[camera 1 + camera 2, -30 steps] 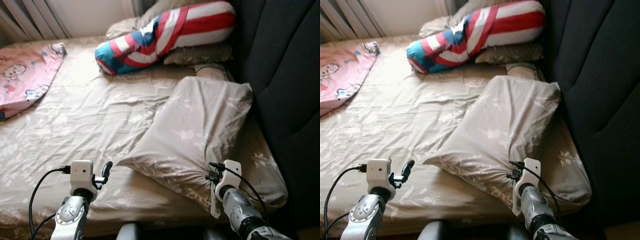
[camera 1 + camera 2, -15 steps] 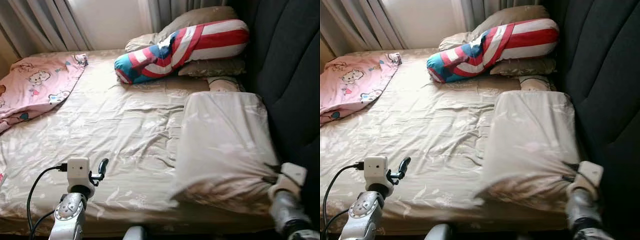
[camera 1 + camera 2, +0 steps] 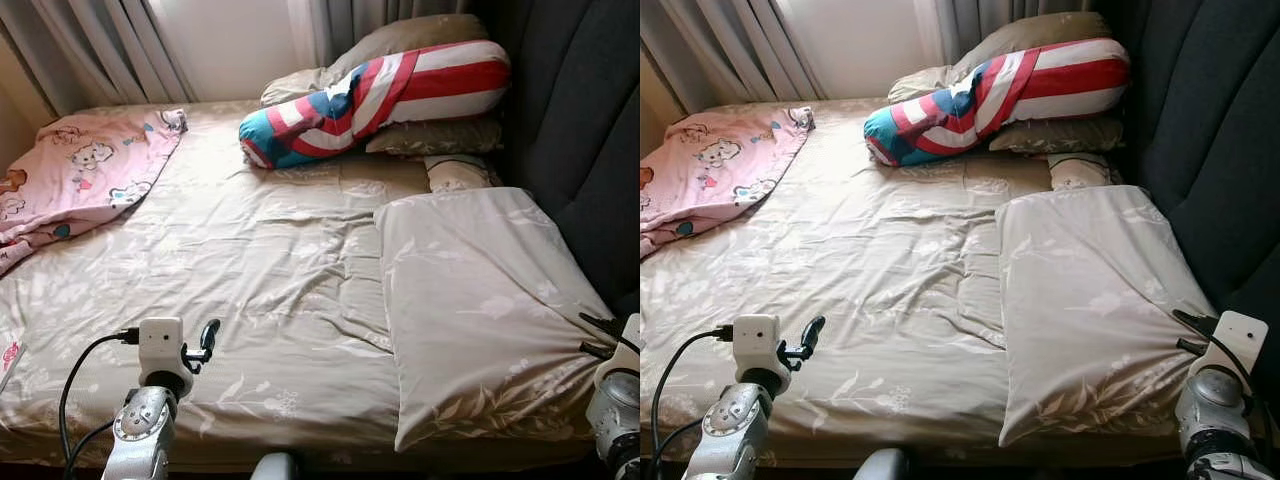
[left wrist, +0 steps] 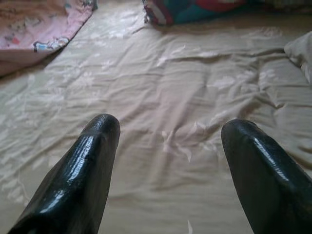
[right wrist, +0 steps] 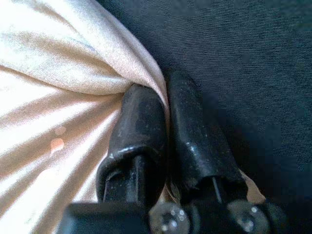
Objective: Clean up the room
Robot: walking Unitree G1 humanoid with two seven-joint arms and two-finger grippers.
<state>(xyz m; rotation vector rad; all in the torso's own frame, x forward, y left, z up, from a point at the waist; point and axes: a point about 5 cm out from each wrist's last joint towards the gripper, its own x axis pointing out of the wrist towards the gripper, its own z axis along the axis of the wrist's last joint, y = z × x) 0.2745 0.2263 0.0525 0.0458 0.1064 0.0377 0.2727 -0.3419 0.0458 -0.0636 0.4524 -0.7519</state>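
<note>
Right gripper [image 5: 163, 126], clamped on the beige pillow's [image 3: 480, 300] near corner, is dragging it square against the dark headboard [image 3: 590, 120] at 3 o'clock on the bed [image 3: 230, 260], so tidying is advancing; left gripper [image 4: 168, 161] is hovering spread, empty.

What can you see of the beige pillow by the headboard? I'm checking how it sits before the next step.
The beige leaf-print fabric pillow is rectangular and soft, lightly creased. It lies flat on the matching beige bedsheet along the dark upholstered headboard. Its near corner is pinched between the closed fingers of the right hand, the fabric bunching there. The left hand hangs open above the sheet, apart from it.
</note>
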